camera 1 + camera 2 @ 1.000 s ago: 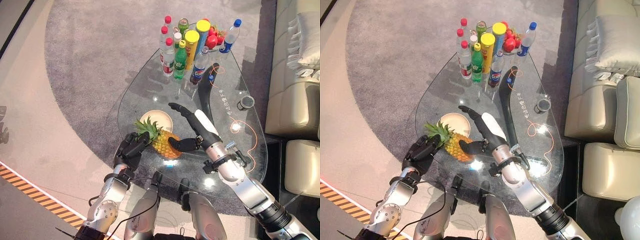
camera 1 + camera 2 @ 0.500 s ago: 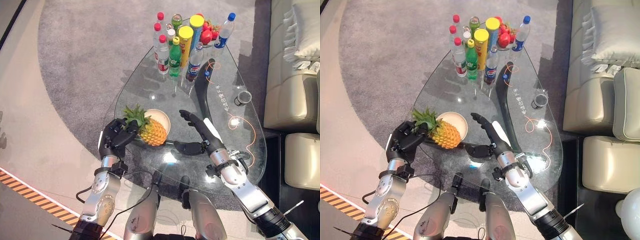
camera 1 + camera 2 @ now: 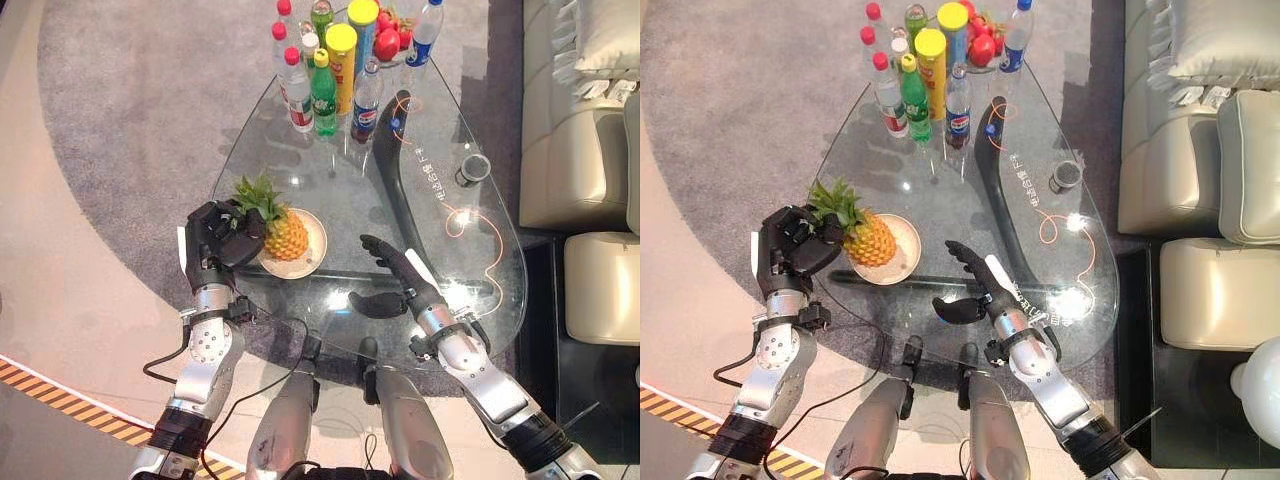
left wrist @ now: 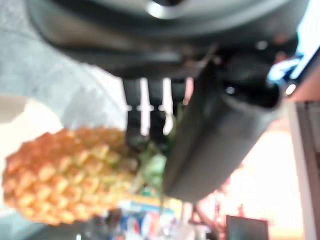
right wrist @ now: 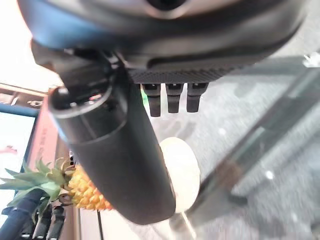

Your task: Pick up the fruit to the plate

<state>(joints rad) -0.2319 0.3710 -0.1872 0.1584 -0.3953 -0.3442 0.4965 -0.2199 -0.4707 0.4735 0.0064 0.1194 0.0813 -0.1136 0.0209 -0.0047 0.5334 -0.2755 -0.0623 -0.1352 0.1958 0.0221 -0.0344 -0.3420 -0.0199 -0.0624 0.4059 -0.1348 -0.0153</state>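
One golden-yellow pineapple with a green leafy crown [image 3: 281, 228] sits over the round cream plate [image 3: 313, 245] on the clear glass tabletop [image 3: 330, 190], left hand [image 3: 215, 238] fingers curled round its crown. Right hand [image 3: 392, 287] hovers near, right of the plate, fingers straight and spread.

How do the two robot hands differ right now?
The left robot hand is curled round the leafy crown of the pineapple, holding it over the plate; the right robot hand holds nothing. The left one's fingers are bent, the right one's straight and spread. Both are dark and sit near the glass table's near edge.
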